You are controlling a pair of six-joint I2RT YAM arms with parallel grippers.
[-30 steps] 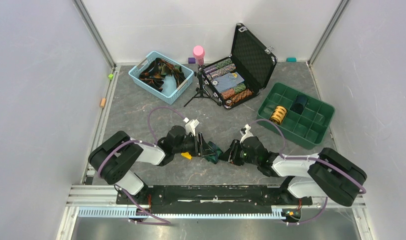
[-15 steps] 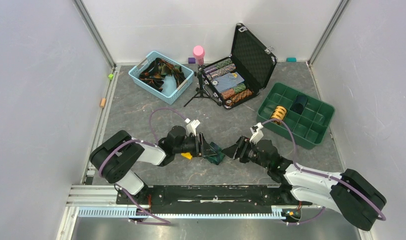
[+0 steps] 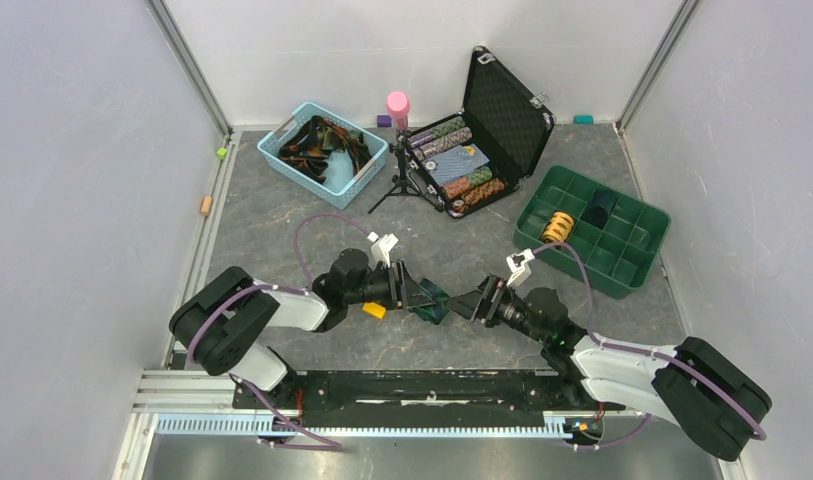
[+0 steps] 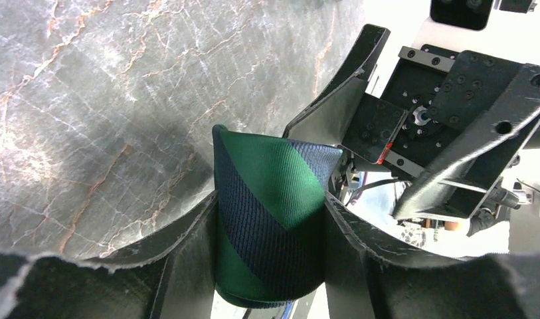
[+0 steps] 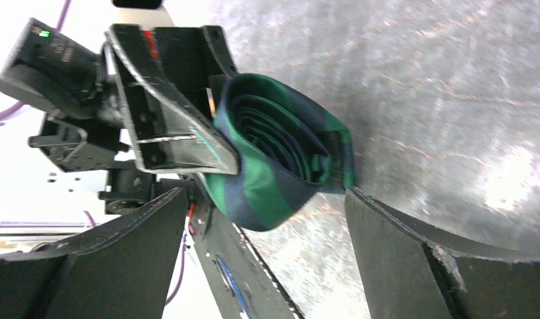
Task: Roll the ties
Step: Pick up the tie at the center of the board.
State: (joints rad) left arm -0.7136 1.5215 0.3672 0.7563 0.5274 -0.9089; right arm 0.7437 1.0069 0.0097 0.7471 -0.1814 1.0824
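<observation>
Only the right wrist view shows us the spiral end of the green-and-navy rolled tie (image 5: pixel 280 166); the left wrist view gives its striped face, clamped between the left fingers (image 4: pixel 180 266). The right fingers (image 5: pixel 400 252) gape, empty. Overhead it sits central on the surface (image 3: pixel 282 240); the blue basket (image 3: pixel 294 170) at 11 o'clock holds ties (image 3: pixel 322 140), the green tray (image 3: pixel 574 266) at 3 o'clock a yellow roll (image 3: pixel 556 229).

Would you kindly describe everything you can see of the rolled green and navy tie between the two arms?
The tie is woven fabric with broad diagonal green and navy stripes, wound into a tight coil whose spiral layers show at one end. The left pincer clamps its sides, at the front middle of the grey marbled table. The right pincer stands open around the coil's end. Whether the roll touches the table is unclear.
</observation>
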